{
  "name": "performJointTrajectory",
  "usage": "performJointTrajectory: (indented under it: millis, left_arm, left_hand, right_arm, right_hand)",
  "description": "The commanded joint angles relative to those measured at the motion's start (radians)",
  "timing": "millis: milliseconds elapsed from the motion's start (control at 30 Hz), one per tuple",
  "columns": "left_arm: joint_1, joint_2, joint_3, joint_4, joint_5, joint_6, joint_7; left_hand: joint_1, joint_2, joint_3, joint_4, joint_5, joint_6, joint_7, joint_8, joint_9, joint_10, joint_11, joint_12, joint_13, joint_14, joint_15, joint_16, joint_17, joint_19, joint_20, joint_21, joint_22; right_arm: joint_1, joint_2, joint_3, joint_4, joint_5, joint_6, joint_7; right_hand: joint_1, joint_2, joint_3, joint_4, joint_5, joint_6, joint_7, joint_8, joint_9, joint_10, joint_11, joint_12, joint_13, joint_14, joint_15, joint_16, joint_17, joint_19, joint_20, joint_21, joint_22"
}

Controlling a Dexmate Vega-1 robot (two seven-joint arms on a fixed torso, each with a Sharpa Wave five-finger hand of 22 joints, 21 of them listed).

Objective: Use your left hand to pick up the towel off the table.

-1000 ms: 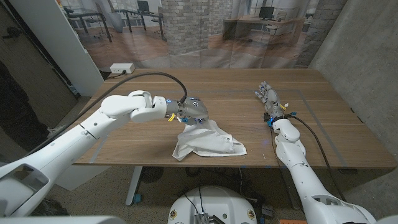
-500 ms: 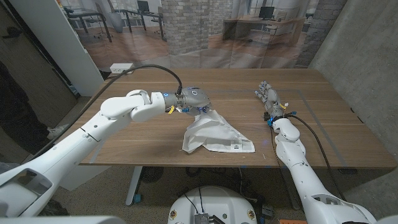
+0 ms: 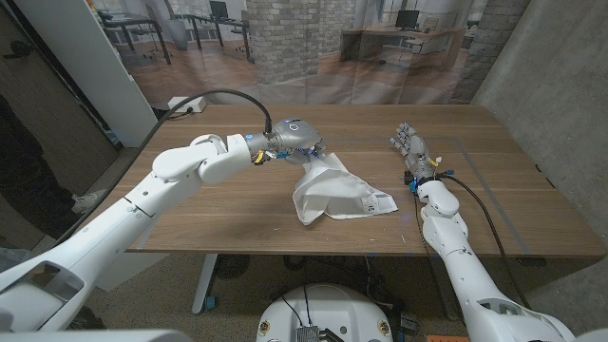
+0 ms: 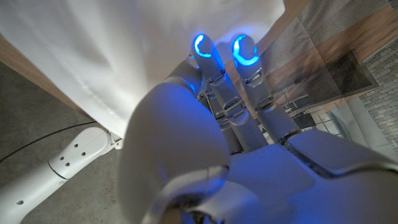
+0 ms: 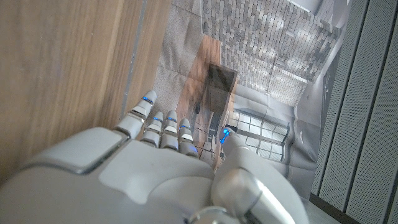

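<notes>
Your left hand [image 3: 296, 141] is gripping the white towel [image 3: 334, 193] by its top, the cloth hanging toward the wooden surface [image 3: 494, 190]. Your right hand [image 3: 409, 149] is resting there, fingers extended, holding nothing

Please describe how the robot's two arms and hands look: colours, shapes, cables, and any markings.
Both arms have smooth, rounded white shells. A black cable arcs along the left arm to its grey wrist, with yellow tags there. The left hand is grey; its fingertips carry blue glowing rings. The right arm carries a black cable, with blue and yellow bits at the wrist. The right hand is grey, its fingers segmented.
</notes>
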Motion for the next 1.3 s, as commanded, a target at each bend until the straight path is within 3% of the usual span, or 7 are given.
performJointTrajectory:
  millis: [33,567,1300]
  left_arm:
    - [0.001,-0.01,-0.018,-0.012,-0.025,0.002,0.035]
    - [0.002,-0.025,-0.042,-0.007,-0.039,-0.018,0.102]
    - [0.008,-0.078,-0.077,0.029,-0.036,-0.033,0.3]
  left_hand:
    - [0.002,-0.011,0.037,0.02,0.013,0.011,-0.001,-0.002,-0.002,0.068,-0.059,-0.009,0.006,0.015,0.002,-0.005,0.007,-0.009,-0.063,0.013,-0.005]
    - [-0.005,-0.026,0.055,0.02,0.033,0.024,0.002,-0.004,-0.008,0.086,-0.059,-0.03,0.021,0.026,0.002,-0.015,0.018,-0.02,-0.065,0.043,-0.032]
    - [-0.016,-0.04,0.078,0.022,0.06,0.026,0.002,-0.003,-0.003,0.1,-0.06,-0.06,0.045,0.039,0.003,-0.032,0.028,-0.033,-0.065,0.087,-0.073]
  right_arm:
    - [-0.019,-0.001,0.004,-0.025,0.003,0.001,-0.004]
    - [-0.034,0.0,0.008,-0.046,0.002,0.002,-0.011]
    - [-0.037,-0.001,0.008,-0.055,-0.001,0.003,-0.013]
  right_hand:
    - [-0.001,0.0,0.004,0.002,0.006,0.003,-0.001,0.005,0.006,0.01,0.0,0.0,0.003,0.008,-0.001,0.001,0.002,0.008,0.002,0.007,0.005]
    - [-0.001,0.0,0.004,0.001,0.006,0.004,0.0,0.005,0.006,0.01,0.0,0.0,0.003,0.008,-0.001,0.001,0.002,0.009,0.0,0.007,0.005]
    - [-0.003,-0.001,0.004,0.002,0.006,0.003,0.0,0.005,0.006,0.01,0.0,-0.001,0.003,0.008,-0.002,0.001,0.002,0.009,0.001,0.006,0.005]
